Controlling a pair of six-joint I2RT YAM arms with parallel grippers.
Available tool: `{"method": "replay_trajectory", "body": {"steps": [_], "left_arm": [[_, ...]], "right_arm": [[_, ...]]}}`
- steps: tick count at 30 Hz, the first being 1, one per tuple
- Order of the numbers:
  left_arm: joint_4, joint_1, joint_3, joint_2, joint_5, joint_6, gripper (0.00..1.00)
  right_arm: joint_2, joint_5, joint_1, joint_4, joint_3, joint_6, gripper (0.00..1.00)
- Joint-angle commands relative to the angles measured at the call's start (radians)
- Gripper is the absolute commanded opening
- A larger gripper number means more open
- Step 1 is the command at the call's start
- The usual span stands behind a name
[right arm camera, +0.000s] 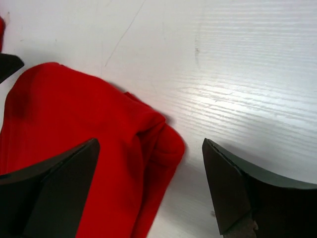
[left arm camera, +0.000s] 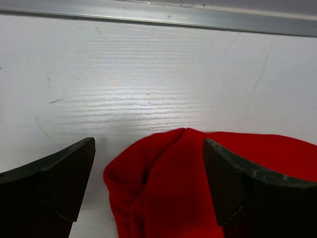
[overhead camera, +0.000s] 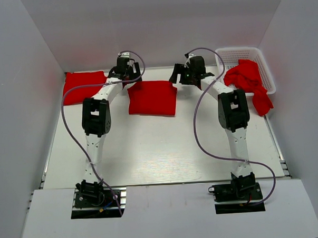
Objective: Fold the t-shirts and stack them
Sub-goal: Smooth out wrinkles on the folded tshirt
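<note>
A folded red t-shirt (overhead camera: 152,98) lies flat at the middle back of the table. My left gripper (overhead camera: 129,77) hovers over its far left corner, my right gripper (overhead camera: 178,76) over its far right corner. In the left wrist view the left gripper (left arm camera: 148,181) is open, and the bunched shirt corner (left arm camera: 168,198) lies loose between the fingers (left arm camera: 59,183). In the right wrist view the right gripper (right arm camera: 151,186) is open too, with the other corner (right arm camera: 109,148) lying partly between its fingers (right arm camera: 233,188). Another folded t-shirt (overhead camera: 83,86) rests at the back left.
A white lattice basket (overhead camera: 240,50) stands at the back right. Crumpled red t-shirts (overhead camera: 246,75) fill it, and one hangs over its front rim (overhead camera: 262,103). White walls enclose the table on the left, right and back. A metal rail (left arm camera: 158,19) runs along the far edge.
</note>
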Motion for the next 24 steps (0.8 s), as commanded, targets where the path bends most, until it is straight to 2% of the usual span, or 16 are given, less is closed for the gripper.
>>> {"method": "replay_trajectory", "body": {"steps": [1, 4, 8, 10, 11, 12, 17, 24], "left_arm": [[-0.048, 0.010, -0.008, -0.151, -0.006, -0.003, 1.00], [-0.104, 0.010, -0.040, -0.212, 0.003, 0.006, 1.00], [-0.201, 0.010, -0.085, -0.292, 0.016, 0.026, 1.00], [-0.226, 0.010, -0.132, -0.323, 0.062, 0.046, 1.00], [-0.226, 0.010, -0.152, -0.323, 0.087, 0.063, 1.00], [-0.226, 0.010, -0.196, -0.338, 0.146, 0.104, 1.00], [-0.235, 0.010, -0.260, -0.324, 0.167, 0.114, 1.00], [-0.254, 0.010, -0.248, -0.258, 0.142, 0.126, 1.00]], "right_arm": [[-0.079, 0.033, -0.007, -0.013, 0.038, -0.019, 0.90], [-0.148, 0.033, -0.007, -0.016, -0.029, -0.019, 0.90], [-0.319, 0.026, 0.003, -0.019, -0.164, -0.013, 0.90], [-0.356, 0.014, 0.001, -0.016, -0.271, -0.013, 0.90], [-0.425, 0.010, 0.001, -0.016, -0.297, -0.013, 0.90], [-0.448, 0.007, -0.001, -0.010, -0.390, -0.012, 0.90], [-0.617, 0.012, 0.003, 0.024, -0.602, -0.012, 0.90], [-0.757, 0.035, -0.001, 0.004, -0.729, -0.016, 0.90]]}}
